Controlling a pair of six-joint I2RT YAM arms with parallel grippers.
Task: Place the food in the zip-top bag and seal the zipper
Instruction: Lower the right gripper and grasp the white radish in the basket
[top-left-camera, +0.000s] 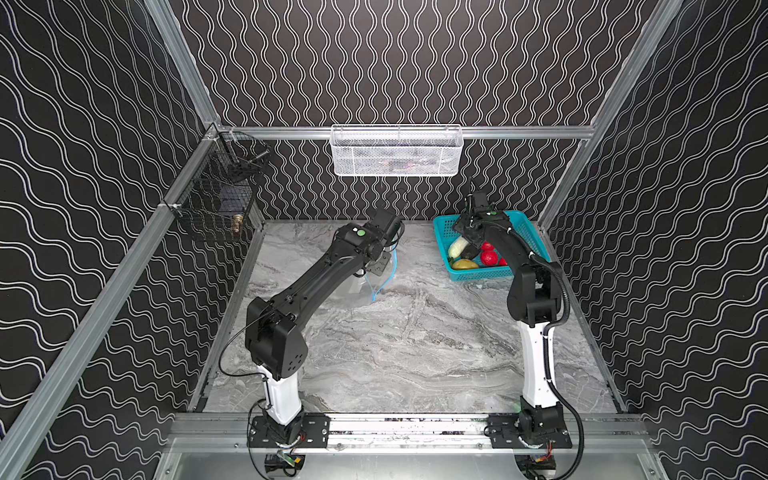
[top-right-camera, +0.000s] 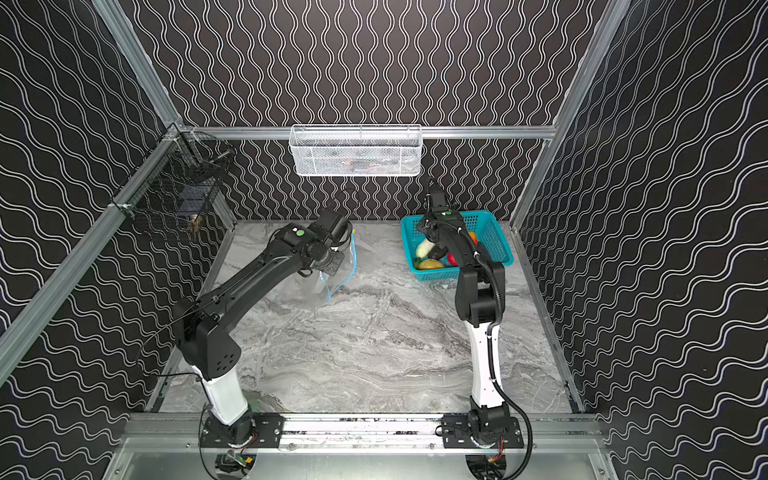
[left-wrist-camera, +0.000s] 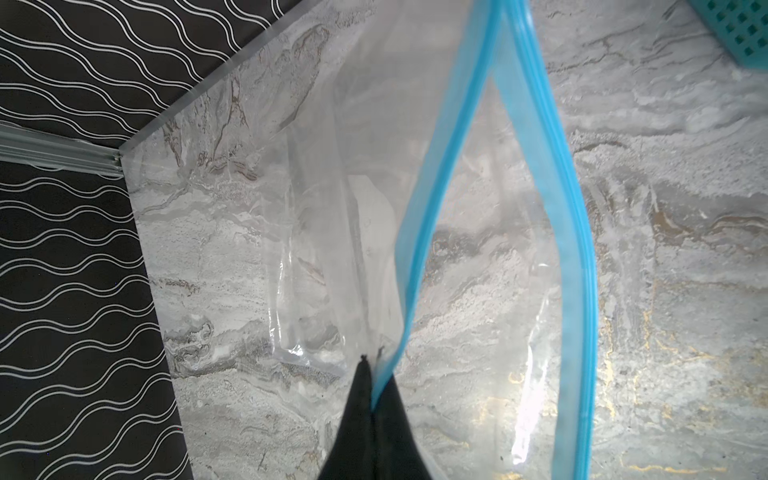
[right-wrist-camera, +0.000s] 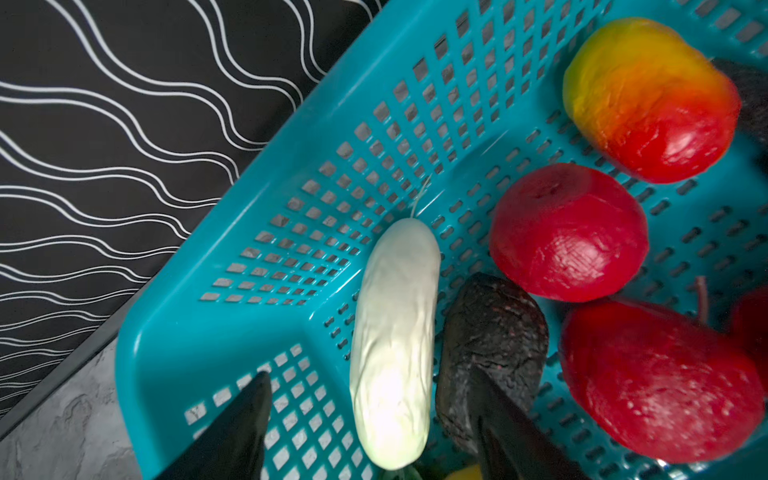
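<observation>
Slippage is the worry: the right gripper (right-wrist-camera: 368, 374) hangs spread astride the white piece (right-wrist-camera: 395, 332) in the basket (right-wrist-camera: 291, 187), one finger over bare mesh, the other over the dark pebbly piece (right-wrist-camera: 490, 332), so closing could catch both or squirt the smooth waxy oblong out. Across the table the left gripper (left-wrist-camera: 371, 374) pinches one lip of the empty bag (left-wrist-camera: 332, 166) at its blue zipper (left-wrist-camera: 444, 166); the limp, crinkled film gapes narrowly and may sag shut. Glossy round red fruit (right-wrist-camera: 565, 232) would roll

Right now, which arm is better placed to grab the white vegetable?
Right: the right gripper stands open astride the white oblong vegetable in the teal basket; the left gripper is shut on the zip-top bag.
</observation>
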